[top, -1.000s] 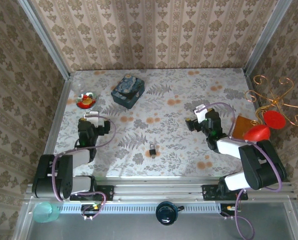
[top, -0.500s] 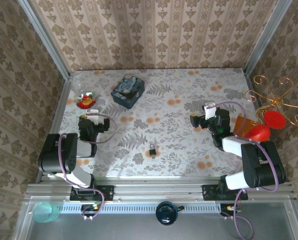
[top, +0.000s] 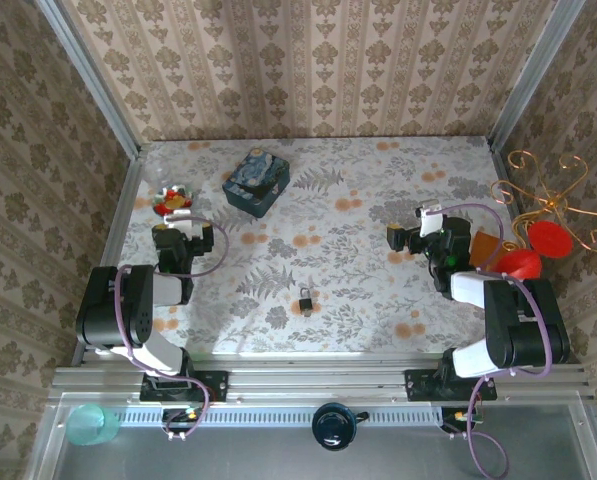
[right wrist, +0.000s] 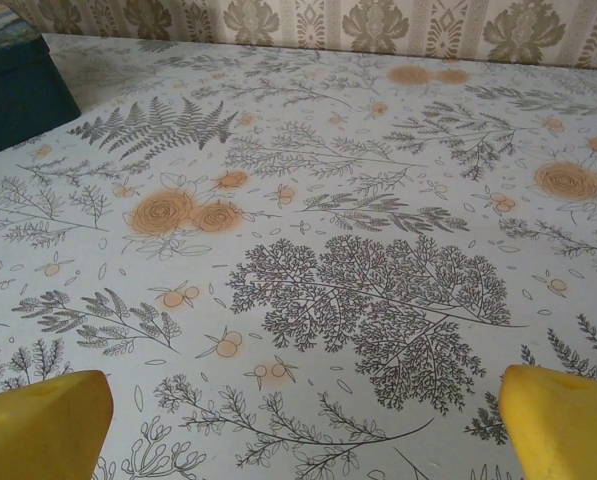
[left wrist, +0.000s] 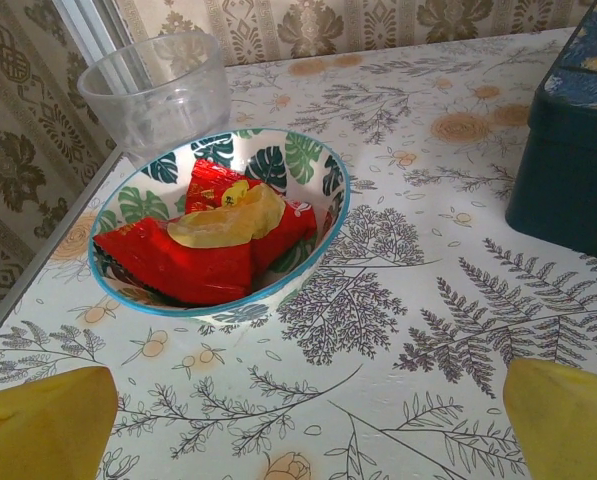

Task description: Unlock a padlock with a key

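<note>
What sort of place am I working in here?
Probably a staged test cell, not a real room: wallpapered panels in aluminium framing enclose a floral-patterned table holding household props, a snack bowl and blue box.

Left arm (top: 108, 312) and right arm (top: 518, 322): black with pale grey shells, looping purple cables (top: 219, 250) (a white block (top: 430, 212), perhaps a camera mount, at each wrist), yellow fingertips (left wrist: 48, 425).

Clear plastic cup (left wrist: 158, 85); glossy leaf-printed bowl (left wrist: 305, 157) of shiny, crinkled red wrappers (left wrist: 178, 268); smooth matt surface (right wrist: 378, 150); dark padlock (top: 305, 299), metal shackle.
</note>
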### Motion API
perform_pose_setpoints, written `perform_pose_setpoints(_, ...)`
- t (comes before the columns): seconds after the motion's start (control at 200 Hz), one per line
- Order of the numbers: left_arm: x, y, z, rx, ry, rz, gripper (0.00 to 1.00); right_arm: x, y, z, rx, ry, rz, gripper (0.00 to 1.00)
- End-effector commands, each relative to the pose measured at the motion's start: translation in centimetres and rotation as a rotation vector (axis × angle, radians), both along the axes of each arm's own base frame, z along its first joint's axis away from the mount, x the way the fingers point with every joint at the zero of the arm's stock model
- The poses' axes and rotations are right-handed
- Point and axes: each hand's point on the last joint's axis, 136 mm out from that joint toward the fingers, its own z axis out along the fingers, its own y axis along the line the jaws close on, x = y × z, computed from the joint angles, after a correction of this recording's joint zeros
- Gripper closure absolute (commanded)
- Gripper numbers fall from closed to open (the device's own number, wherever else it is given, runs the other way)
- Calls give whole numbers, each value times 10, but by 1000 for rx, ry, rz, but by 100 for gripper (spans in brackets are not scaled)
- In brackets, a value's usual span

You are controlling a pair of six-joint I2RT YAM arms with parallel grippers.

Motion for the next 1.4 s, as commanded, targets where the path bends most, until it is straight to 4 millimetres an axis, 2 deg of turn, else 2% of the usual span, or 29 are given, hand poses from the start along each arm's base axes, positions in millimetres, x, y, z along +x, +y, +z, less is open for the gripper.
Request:
perform_pose_setpoints(0.0,-1,6,4,-13,-10,29,0,4,2,2,32,-2,13,0)
perform_pose_setpoints(0.14,-1,6,3,-12,-9,29,0,11,-6,1,78,28,4,0)
perform_pose_setpoints(0.39,-1,5,4,-11,-10,27,0,11,-7,1,74,25,-5,0)
perform_pose_setpoints(0.465,-1,5,3,-10,-8,29,0,7,-17,1,60,-12,-73,0)
perform_pose_setpoints(0.505,0,5,4,-9,-8,30,0,4,-22,-5,52,-30,-110,0)
perform_pose_setpoints(0.56,-1,5,3,-8,-7,29,0,2,-20,-2,73,-109,-101,0)
perform_pose_setpoints(0.615,0,5,4,-6,-7,30,0,2,-17,-9,40,-29,-89,0)
perform_pose_setpoints(0.655,0,5,4,-5,-8,28,0,7,-13,-9,38,-38,-84,0)
perform_pose_setpoints(0.73,0,5,4,-4,-8,30,0,8,-23,-10,30,-21,-140,0)
perform_pose_setpoints(0.87,-1,4,3,0,-4,30,0,9,-27,-10,20,-23,-177,0)
perform_pose_setpoints(1.395,0,4,3,0,-5,29,0,9,-27,-10,14,-22,-184,0)
